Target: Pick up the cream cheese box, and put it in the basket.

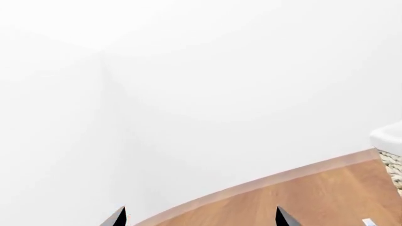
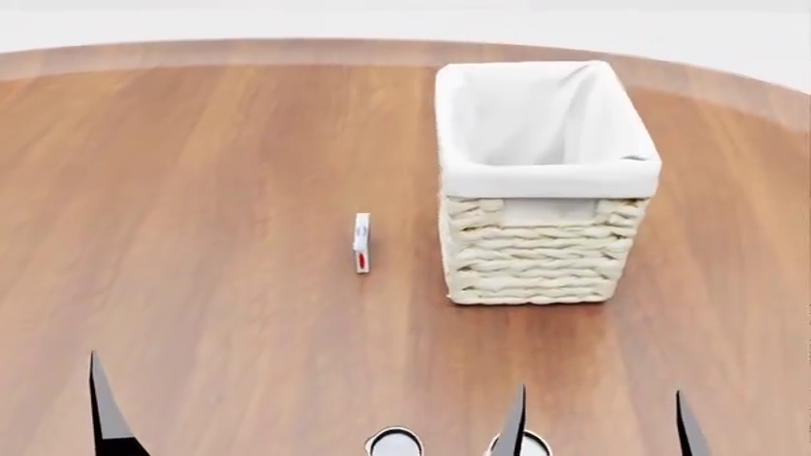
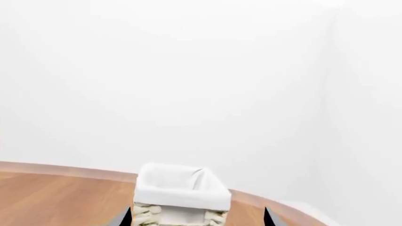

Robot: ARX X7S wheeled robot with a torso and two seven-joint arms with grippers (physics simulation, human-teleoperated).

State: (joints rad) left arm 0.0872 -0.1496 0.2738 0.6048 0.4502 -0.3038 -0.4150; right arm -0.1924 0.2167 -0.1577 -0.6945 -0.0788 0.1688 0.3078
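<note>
The cream cheese box [image 2: 361, 242], a thin white carton with blue print and a red spot, stands on edge on the wooden table, just left of the basket [image 2: 545, 176]. The basket is cream wicker with a white cloth liner, and nothing shows inside it. My right gripper [image 2: 598, 423] is open and empty near the table's front edge, in front of the basket; the right wrist view shows the basket [image 3: 182, 188] ahead between its open fingertips [image 3: 269, 217]. My left gripper [image 1: 199, 219] is open and empty, well short and left of the box. Only one of its fingers [image 2: 99, 399] shows in the head view.
The round wooden table [image 2: 203, 190] ends at a curved far edge, with a white wall behind. Two round white-topped things [image 2: 393, 443] sit at the head view's bottom edge. In the left wrist view the basket's corner [image 1: 388, 141] is at the edge of the picture.
</note>
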